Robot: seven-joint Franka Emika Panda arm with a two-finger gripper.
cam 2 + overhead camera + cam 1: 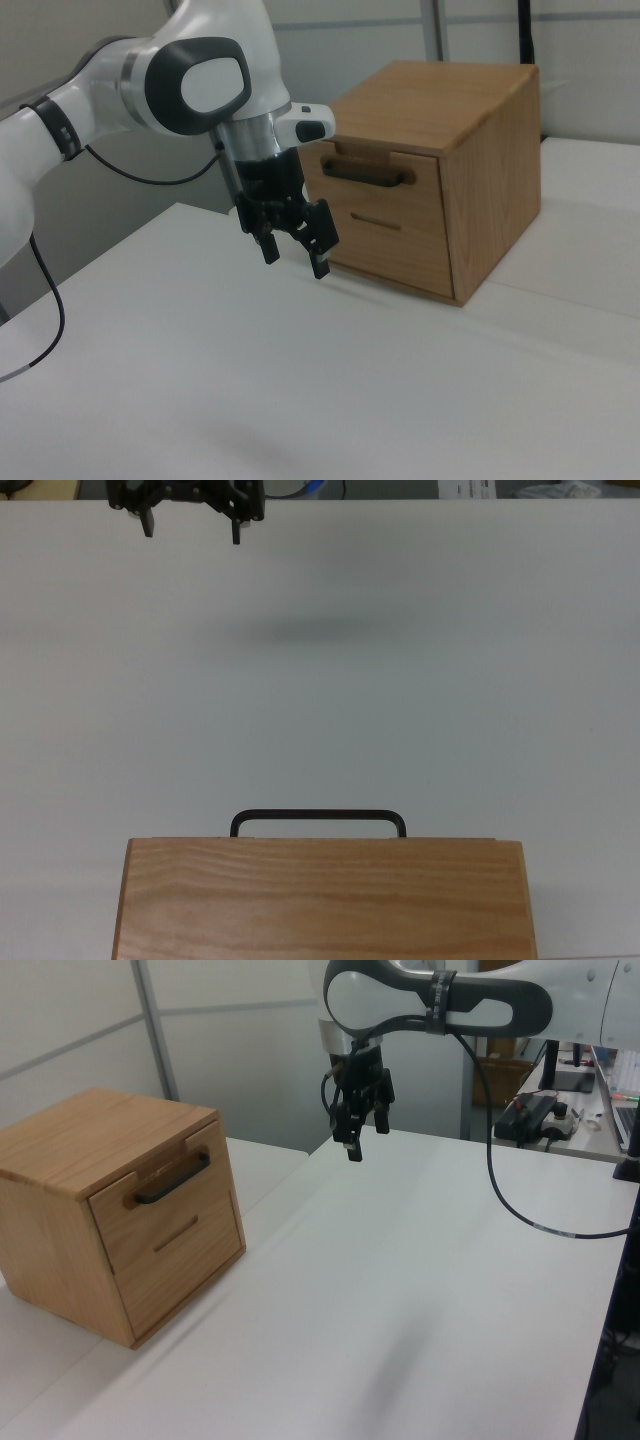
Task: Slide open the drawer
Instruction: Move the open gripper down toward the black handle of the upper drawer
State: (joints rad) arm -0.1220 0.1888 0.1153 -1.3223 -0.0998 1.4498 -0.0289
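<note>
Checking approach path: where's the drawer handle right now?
The black bar handle sits on the upper drawer, at the left view's left, across the table from the open gripper.

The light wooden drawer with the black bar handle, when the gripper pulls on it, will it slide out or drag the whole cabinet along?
The light wooden drawer looks rigid; its black metal bar handle probably won't flex. The wood-grain cabinet sits loose on the smooth white table, so it may skid toward the open two-finger gripper.

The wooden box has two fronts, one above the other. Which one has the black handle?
The upper front, the drawer, carries the wide black bar handle. The lower front shows only a thin slot, no bar.
</note>
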